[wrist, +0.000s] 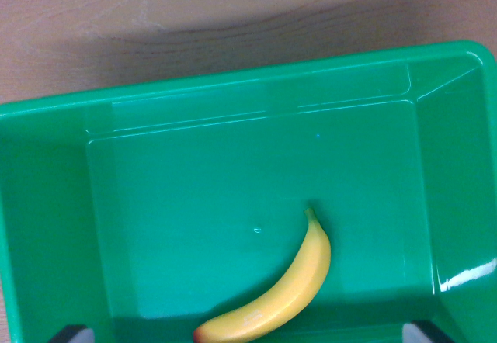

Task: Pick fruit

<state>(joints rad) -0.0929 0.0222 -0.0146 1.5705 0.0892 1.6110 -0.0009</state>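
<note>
Approach step: wrist camera looked straight down into the green bin (pixel 62 203) on the wooden worktop (pixel 116 17), nothing grasped yet. Banana (pixel 291 285) lay alone on the bin floor at about 6 o'clock in the wrist view, long axis running from 7 to 1 o'clock, stem tip toward 1, reddish end at the bottom edge. Only dark finger tips (pixel 70 334) showed at the bottom corners, looked apart; next move probably needs centring over the banana's middle and closing across its width.
</note>
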